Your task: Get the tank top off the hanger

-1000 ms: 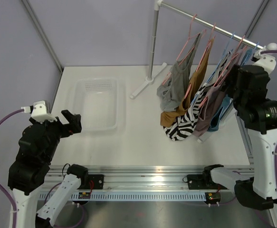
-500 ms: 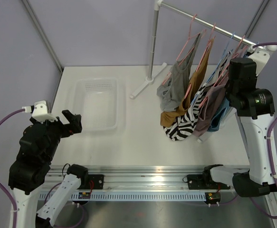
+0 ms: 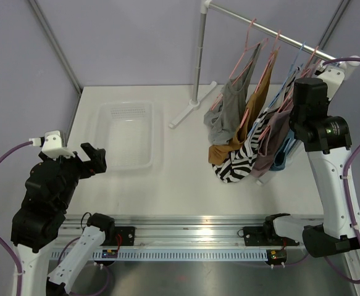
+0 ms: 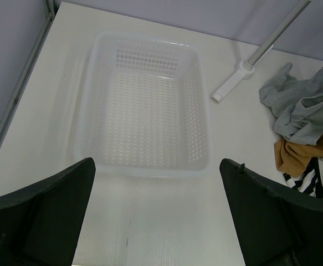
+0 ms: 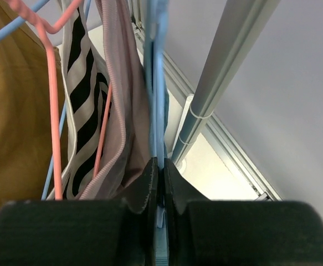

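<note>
Evidently the right claw (image 5: 158, 163) is clamped on a blue strip (image 5: 161, 83), strap or hanger unclear, presumably to work the blue top (image 3: 281, 161) off; that top hangs just below the claw. The left claw (image 4: 157, 163) stands wide apart, basket (image 4: 200, 127) ahead, likely held ready to receive.

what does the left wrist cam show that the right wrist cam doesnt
Only left wrist: the white basket, the grey top and the open left end effector. Only right wrist: the right end effector shut on a light blue strip, hanger or fabric I cannot tell, plus a pink hanger. Both: the brown top and the striped top.
</note>
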Action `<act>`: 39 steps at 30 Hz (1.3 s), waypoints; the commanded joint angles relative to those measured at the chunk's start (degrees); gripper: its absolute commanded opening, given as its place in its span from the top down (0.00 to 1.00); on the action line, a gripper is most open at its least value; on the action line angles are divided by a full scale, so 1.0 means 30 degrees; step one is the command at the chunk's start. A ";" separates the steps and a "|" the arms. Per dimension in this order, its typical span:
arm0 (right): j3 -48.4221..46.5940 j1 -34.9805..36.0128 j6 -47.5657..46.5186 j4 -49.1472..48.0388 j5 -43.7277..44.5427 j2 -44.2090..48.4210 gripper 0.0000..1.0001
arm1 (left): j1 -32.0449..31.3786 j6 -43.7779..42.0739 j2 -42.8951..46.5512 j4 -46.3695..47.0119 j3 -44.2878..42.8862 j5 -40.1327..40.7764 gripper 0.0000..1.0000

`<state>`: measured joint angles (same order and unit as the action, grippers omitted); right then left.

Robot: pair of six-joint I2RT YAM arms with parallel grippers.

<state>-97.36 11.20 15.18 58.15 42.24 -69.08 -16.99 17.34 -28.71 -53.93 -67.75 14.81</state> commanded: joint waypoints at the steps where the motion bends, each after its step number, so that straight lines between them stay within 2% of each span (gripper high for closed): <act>1: -0.0357 0.0046 0.0068 -0.0693 0.0071 0.0146 0.95 | -0.0078 -0.0391 -0.0040 0.0663 0.0111 -0.0072 0.01; 3: -0.0940 0.0045 0.0038 -0.0372 0.0013 0.0058 1.00 | -0.0078 -0.0391 -0.0069 0.0721 0.0111 -0.0102 0.01; 10: -0.3840 0.0046 -0.0722 0.0712 -0.0807 -0.0410 1.00 | -0.0078 -0.0303 -0.0157 0.0693 0.0024 -0.0336 0.01; 13: -0.5540 0.0045 -0.0928 0.1444 -0.1567 -0.0557 1.00 | -0.0078 -0.0244 -0.0157 0.0663 -0.0152 -0.0395 0.01; 16: -0.6684 0.0045 -0.0900 0.2060 -0.3554 -0.0383 1.00 | -0.0078 -0.0186 -0.0157 0.0575 -0.0328 -0.0482 0.01; 24: -0.6424 0.0046 -0.0636 0.3730 -0.6020 0.1519 1.00 | -0.0078 -0.0418 -0.0537 0.0194 -0.1498 -0.1652 0.01; 29: -0.6335 0.0045 -0.0782 0.5398 -0.8801 0.3249 1.00 | -0.0078 -0.0918 -0.0743 0.0194 -0.2026 -0.2678 0.01; 32: -0.5987 0.0045 -0.0870 0.6718 -1.0294 0.4302 1.00 | -0.0078 -0.0714 -0.1093 0.0368 -0.2203 -0.4374 0.01; 34: -0.5430 0.0045 -0.0870 0.6749 -1.1000 0.5673 1.00 | -0.0078 -0.0393 -0.1356 0.0661 -0.2174 -0.6627 0.01; 39: -0.4403 0.0016 -0.1015 0.6255 -1.3518 0.8285 1.00 | -0.0078 0.1011 -0.1913 0.3354 -0.0831 -1.1457 0.01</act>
<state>-111.33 11.20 13.21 78.85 9.13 -47.40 -16.99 17.56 -32.49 -51.29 -72.12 -6.22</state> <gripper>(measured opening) 0.075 0.988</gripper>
